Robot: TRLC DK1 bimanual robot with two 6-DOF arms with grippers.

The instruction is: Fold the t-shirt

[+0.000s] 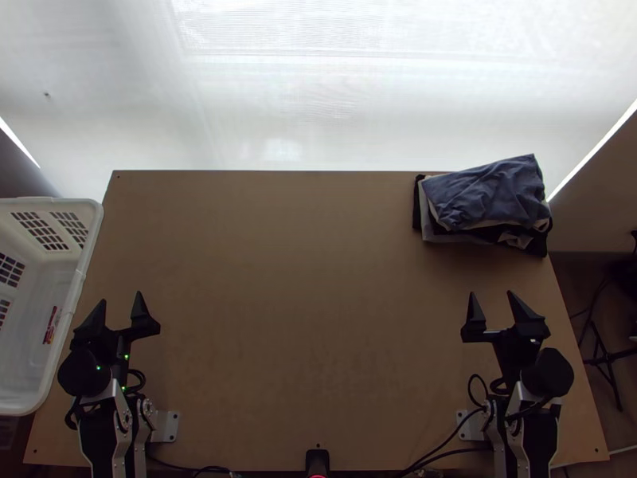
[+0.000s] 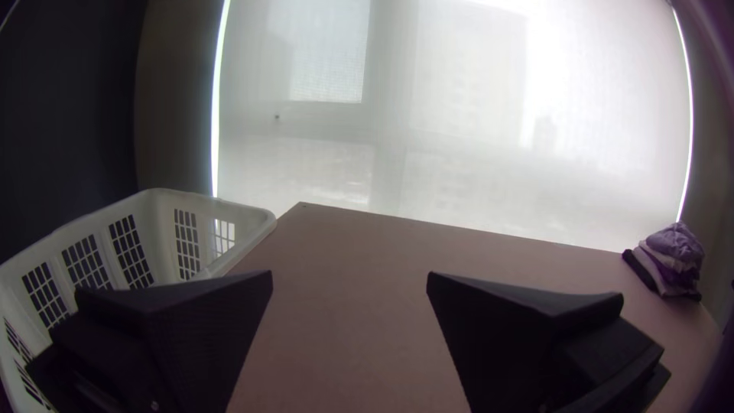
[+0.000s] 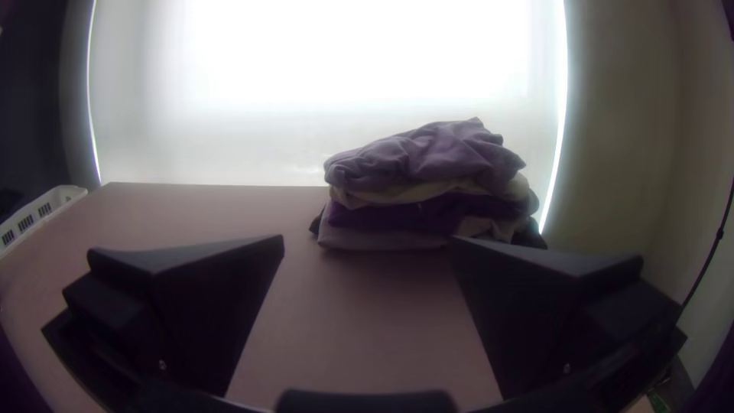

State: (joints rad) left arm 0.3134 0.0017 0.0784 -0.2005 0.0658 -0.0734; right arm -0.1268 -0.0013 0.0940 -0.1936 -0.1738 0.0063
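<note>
A stack of folded garments [image 1: 486, 195] lies at the table's far right corner, a crumpled blue-grey cloth on top; whether one is the t-shirt I cannot tell. My left gripper [image 1: 122, 307] stands open over the near left of the table, far from the stack. My right gripper [image 1: 492, 307] is open over the near right, a good way short of the stack. In the left wrist view, my left gripper [image 2: 350, 283] has nothing between its fingers, and the stack [image 2: 671, 260] is far off. In the right wrist view, the stack [image 3: 428, 183] is beyond my right gripper [image 3: 367, 245], whose fingers are empty.
A white plastic basket [image 1: 89, 255] with slotted walls stands against the table's left edge. The wooden table [image 1: 310, 303] spreads bare between the arms. Behind its far edge hangs a pale blind [image 1: 318, 103]. Black cables [image 1: 446, 438] run along the near edge.
</note>
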